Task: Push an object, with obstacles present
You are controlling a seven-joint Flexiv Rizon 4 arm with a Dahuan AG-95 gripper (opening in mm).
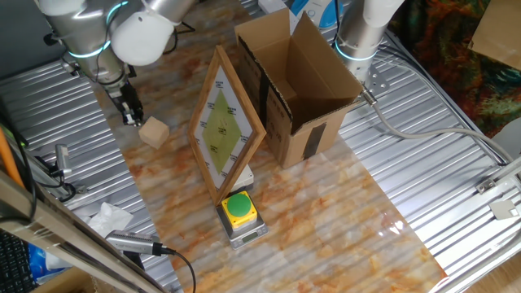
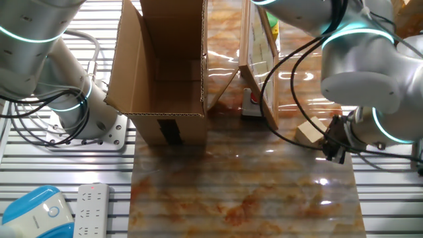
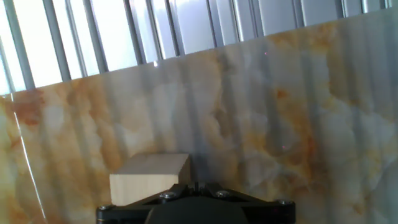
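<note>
Gripper (image 1: 130, 116) on my first fixed view sits low, just beside the wooden cube (image 1: 153, 131), left of the framed board (image 1: 225, 124), box (image 1: 297, 77) and button (image 1: 238, 207). From the other fixed view, the cube (image 2: 310, 131) lies against my gripper (image 2: 332, 151). On hand view, the cube (image 3: 150, 178) fills bottom left; I cannot tell the finger spacing.

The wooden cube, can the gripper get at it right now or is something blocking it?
Probably yes. The gripper sits right beside the wooden cube, with nothing between them; the framed board stands on the cube's far side.
</note>
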